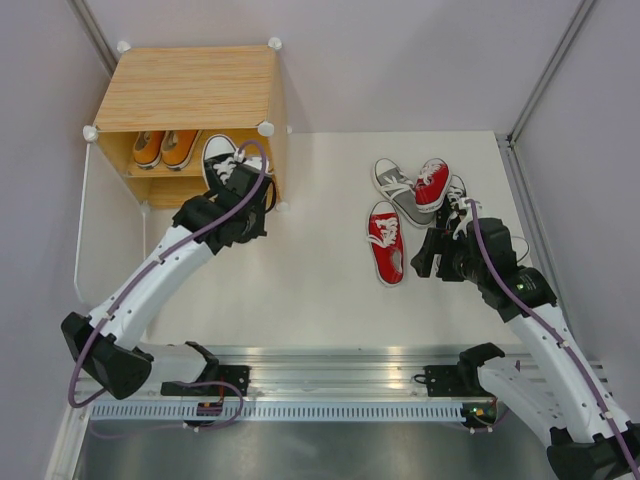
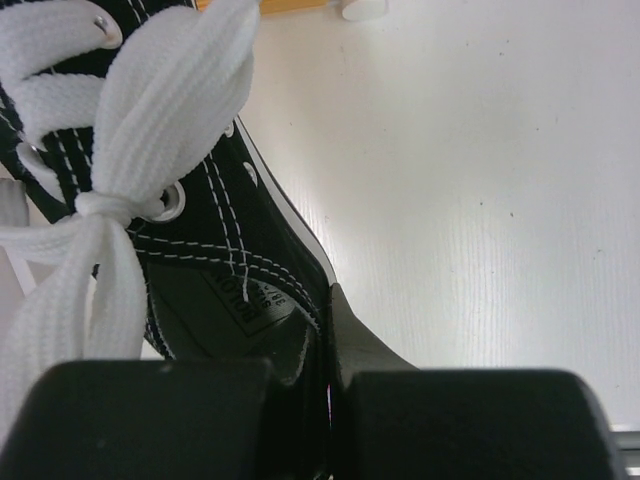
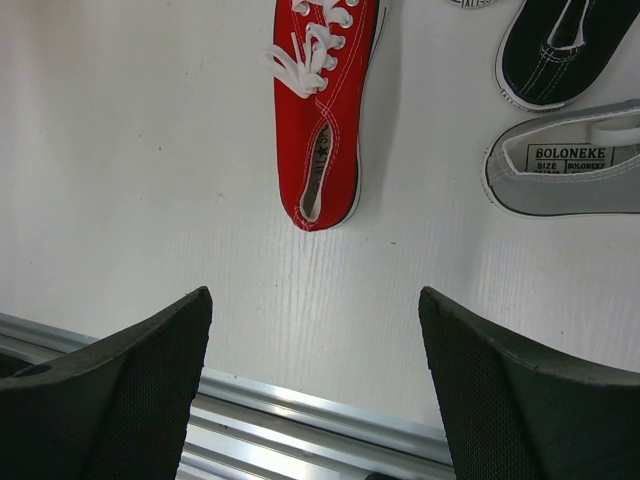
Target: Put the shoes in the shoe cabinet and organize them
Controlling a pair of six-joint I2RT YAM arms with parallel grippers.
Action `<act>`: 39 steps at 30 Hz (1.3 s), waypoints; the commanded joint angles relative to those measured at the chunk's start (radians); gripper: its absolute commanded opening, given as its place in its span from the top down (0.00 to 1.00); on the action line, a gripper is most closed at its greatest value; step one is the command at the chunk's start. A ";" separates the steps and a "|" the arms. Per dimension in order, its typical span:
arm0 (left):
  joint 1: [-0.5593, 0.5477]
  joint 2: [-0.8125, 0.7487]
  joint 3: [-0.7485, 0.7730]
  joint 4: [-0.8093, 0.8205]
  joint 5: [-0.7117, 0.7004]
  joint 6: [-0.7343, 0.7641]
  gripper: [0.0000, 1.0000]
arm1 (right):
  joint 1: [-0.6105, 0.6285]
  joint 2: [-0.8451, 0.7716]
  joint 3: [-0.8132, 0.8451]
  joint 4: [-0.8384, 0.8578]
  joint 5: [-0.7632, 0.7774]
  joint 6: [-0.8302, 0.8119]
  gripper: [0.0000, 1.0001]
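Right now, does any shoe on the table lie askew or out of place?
Yes. At the right, one red shoe lies partly over the grey shoe, crossing it at an angle. The second red shoe lies apart from its partner, so the pair is split. Nothing looks damaged.

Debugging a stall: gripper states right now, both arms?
Left gripper: closed on the black shoe.
Right gripper: open, holding nothing.
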 commanded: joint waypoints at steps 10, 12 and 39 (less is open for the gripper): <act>0.228 0.197 0.136 0.185 0.105 0.254 0.98 | 0.005 -0.013 -0.018 0.024 0.037 0.019 0.12; 0.265 0.220 0.171 0.220 0.163 0.302 0.98 | 0.006 -0.013 -0.017 0.026 0.044 0.020 0.12; 0.420 0.456 0.289 0.410 0.252 0.640 0.74 | 0.005 0.010 0.005 0.012 0.116 0.062 0.12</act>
